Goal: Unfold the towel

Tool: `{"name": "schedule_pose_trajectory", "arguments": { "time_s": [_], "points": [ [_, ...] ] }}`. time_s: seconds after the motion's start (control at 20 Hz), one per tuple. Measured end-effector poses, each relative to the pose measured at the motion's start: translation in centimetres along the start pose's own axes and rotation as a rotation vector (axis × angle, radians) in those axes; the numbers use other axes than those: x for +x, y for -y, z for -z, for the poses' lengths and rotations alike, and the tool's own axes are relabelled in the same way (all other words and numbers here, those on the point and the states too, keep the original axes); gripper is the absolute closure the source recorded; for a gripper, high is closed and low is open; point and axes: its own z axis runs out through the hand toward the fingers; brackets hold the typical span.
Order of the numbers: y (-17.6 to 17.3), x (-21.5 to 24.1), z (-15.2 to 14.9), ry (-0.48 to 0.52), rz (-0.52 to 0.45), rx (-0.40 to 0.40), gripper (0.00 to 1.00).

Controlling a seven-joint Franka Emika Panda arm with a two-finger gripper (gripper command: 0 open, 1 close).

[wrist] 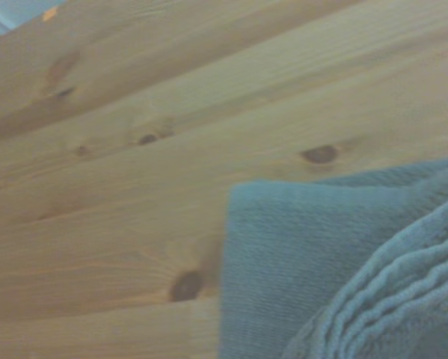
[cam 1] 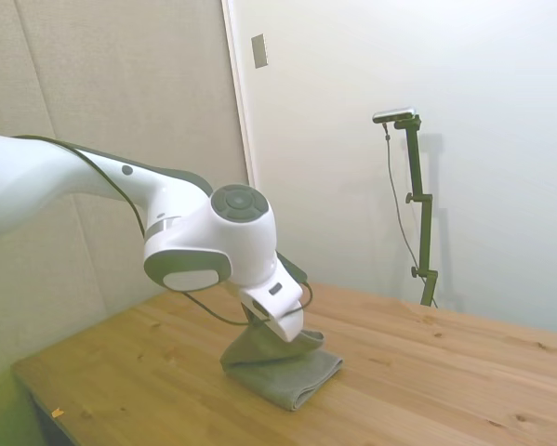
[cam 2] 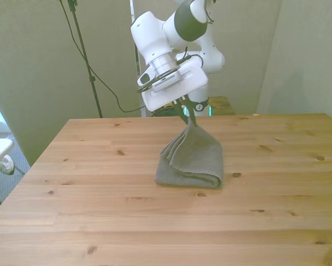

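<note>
The grey towel (cam 2: 193, 158) lies folded on the wooden table (cam 2: 99, 210), its near fold resting flat while one corner is pulled up into a peak. My gripper (cam 2: 189, 115) is shut on that raised corner, just above the table's middle. From the side, the towel (cam 1: 283, 370) hangs as a slanted sheet from under the wrist housing, and the fingers are hidden behind it. The wrist view shows the towel (wrist: 336, 277) close up with its layered edges over bare wood.
A pale wall and a door frame (cam 1: 239, 93) stand behind the table. A small orange speck (cam 1: 57, 413) lies near the table's corner in the side view.
</note>
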Motion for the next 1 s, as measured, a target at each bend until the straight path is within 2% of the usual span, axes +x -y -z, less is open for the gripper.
{"name": "schedule_pose_trajectory", "arguments": {
  "time_s": [0.3,0.35,0.6,1.0],
  "points": [
    [7.5,-6.0,-1.4,0.031,0.091,-0.003,1.00],
    [8.4,-7.1,-1.8,0.038,0.111,-0.011,0.00],
    [9.8,-10.3,-4.3,0.015,0.164,-0.062,0.00],
    [8.9,-9.8,-5.0,0.014,0.152,-0.080,0.00]
  ]
}}
